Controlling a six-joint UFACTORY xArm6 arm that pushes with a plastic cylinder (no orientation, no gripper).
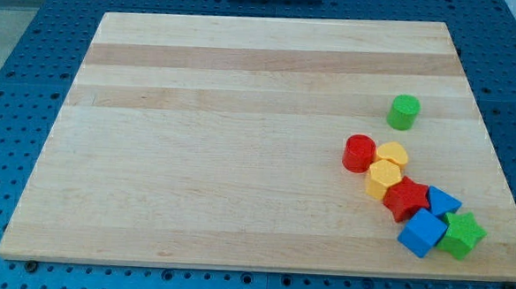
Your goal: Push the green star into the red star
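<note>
The green star (462, 235) lies at the view's lower right, near the board's bottom right corner. It touches the blue cube (422, 233) on its left and the blue triangle (442, 203) above it. The red star (406, 200) lies up and to the left of the green star, with the blue cube and blue triangle between them. My tip does not show in the view, nor does the rod.
A red cylinder (359, 153), a yellow heart-shaped block (392, 154) and a yellow hexagon (383, 179) cluster just above and left of the red star. A green cylinder (403, 111) stands alone further up. The wooden board's (242, 117) right edge runs close to the green star.
</note>
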